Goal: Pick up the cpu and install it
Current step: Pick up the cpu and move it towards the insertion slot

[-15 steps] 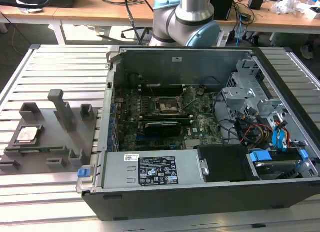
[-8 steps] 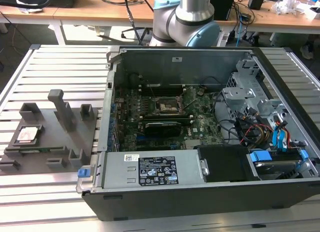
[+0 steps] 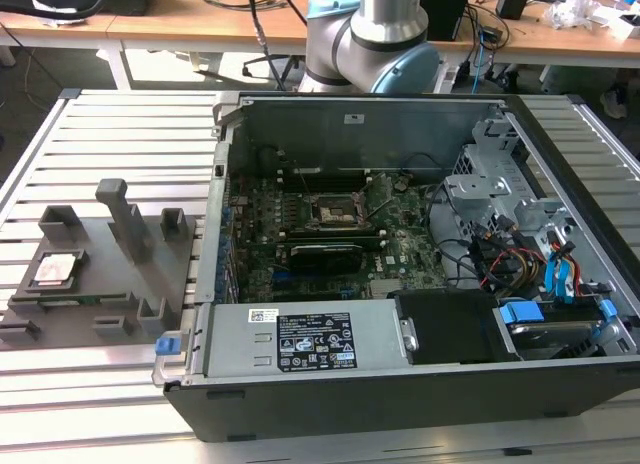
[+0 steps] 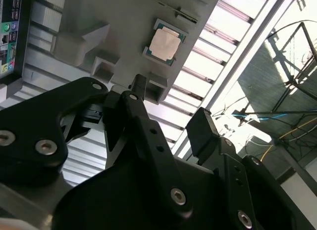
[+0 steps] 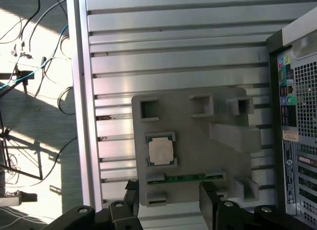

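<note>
The cpu (image 3: 57, 271) lies flat in a square recess of the grey plastic tray (image 3: 120, 284), at the exterior view's left, beside the open computer case. Its silvery top with a thin green border appears in both wrist views, cpu (image 4: 165, 41) and cpu (image 5: 161, 150), on the tray (image 5: 198, 150). My gripper (image 4: 171, 111) hangs high above the tray, open, its black fingers (image 5: 208, 193) apart with nothing between them. Inside the case, the black socket frame (image 3: 330, 209) sits in the middle of the motherboard.
The open case (image 3: 400, 284) lies on its side on a slatted aluminium table (image 3: 100, 124), with drive cages and cables at the exterior view's right. A green memory stick (image 5: 185, 178) rests in the tray. Grey tray posts (image 3: 125, 219) stand upright. Desks line the back.
</note>
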{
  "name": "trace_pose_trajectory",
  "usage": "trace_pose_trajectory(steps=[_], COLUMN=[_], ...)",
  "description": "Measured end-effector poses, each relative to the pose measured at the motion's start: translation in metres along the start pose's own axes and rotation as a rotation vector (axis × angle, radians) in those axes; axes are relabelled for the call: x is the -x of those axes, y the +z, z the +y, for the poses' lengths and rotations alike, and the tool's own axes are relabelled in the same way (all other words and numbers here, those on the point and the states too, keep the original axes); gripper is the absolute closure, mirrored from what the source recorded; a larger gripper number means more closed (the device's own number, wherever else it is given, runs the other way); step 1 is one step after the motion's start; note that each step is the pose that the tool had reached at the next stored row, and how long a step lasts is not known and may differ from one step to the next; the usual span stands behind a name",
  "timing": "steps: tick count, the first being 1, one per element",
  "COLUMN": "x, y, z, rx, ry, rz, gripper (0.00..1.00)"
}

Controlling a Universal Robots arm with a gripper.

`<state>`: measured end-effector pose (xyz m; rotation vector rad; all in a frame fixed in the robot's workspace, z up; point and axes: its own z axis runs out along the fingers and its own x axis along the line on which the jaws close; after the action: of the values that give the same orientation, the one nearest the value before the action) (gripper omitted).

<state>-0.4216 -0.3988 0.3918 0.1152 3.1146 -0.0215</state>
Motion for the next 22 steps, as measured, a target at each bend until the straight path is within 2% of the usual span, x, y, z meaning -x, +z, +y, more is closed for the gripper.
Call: trace_pose_trajectory(steps=[11,22], x=[-0.0003,-0.0004], y=[0.0094,0.0138], z=[0.0001,0.0002], rx=[0.0,-0.0001], ry=[0.0,0.0], rz=[-0.0001,-0.0001], gripper=[0.4,0.4])
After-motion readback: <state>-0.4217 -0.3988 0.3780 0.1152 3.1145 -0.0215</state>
